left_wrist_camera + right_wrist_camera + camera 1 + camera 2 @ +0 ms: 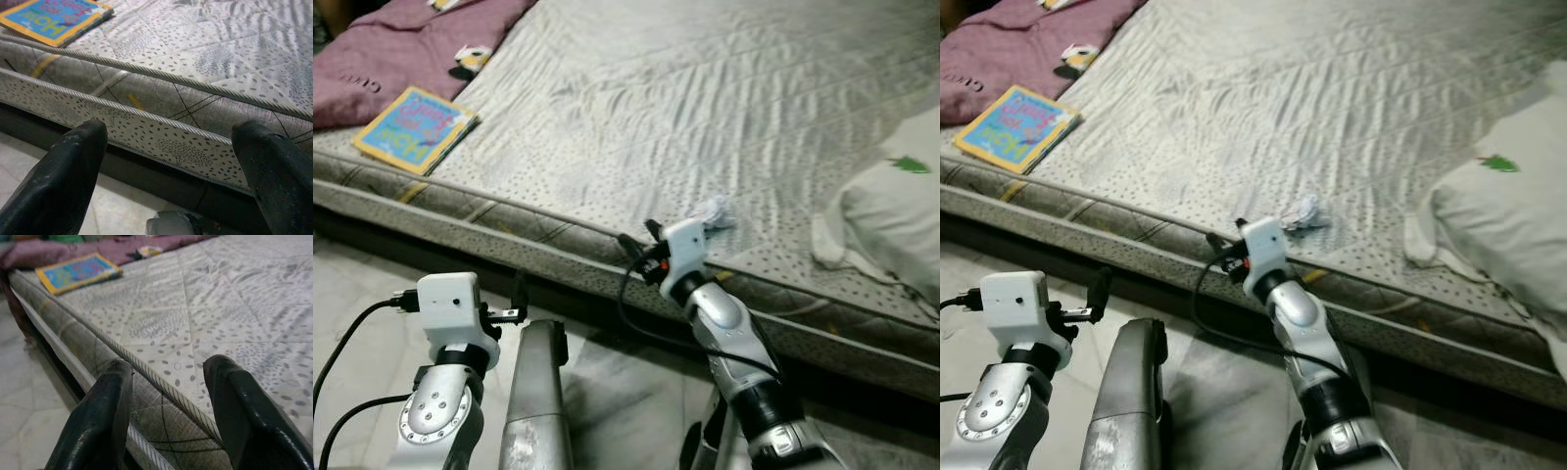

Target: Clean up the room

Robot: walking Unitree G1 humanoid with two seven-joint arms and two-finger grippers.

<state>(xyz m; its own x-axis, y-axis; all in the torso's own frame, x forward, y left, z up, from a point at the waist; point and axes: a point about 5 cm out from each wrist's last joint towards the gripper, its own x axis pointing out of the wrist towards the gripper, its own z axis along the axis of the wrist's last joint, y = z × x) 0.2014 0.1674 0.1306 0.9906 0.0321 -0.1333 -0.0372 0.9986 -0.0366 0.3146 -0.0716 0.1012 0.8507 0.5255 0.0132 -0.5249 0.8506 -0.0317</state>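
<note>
A crumpled bit of white paper point(1304, 211) lies on the grey quilted mattress point(705, 108), close to the near edge and just past the right arm's wrist. The right gripper point(168, 396) is held at that edge with its two black fingers spread wide and nothing between them, the piped seam of the mattress running across the gap. It is near the paper but I cannot tell whether it touches it. Well off to the left, a yellow-bordered children's book point(415, 128) rests flat near the edge of the mattress, with a purple blanket point(401, 44) bunched just behind it. A small yellow, black and white thing point(470, 61) sits at the blanket's edge; it is too small to make out. At the right side of the bed lies a white pillow point(1508, 211) with a little green mark on it. The left gripper point(166, 171) is held up over the pale tiled floor point(362, 284) in front of the bed's side, its fingers also wide apart and empty.
</note>
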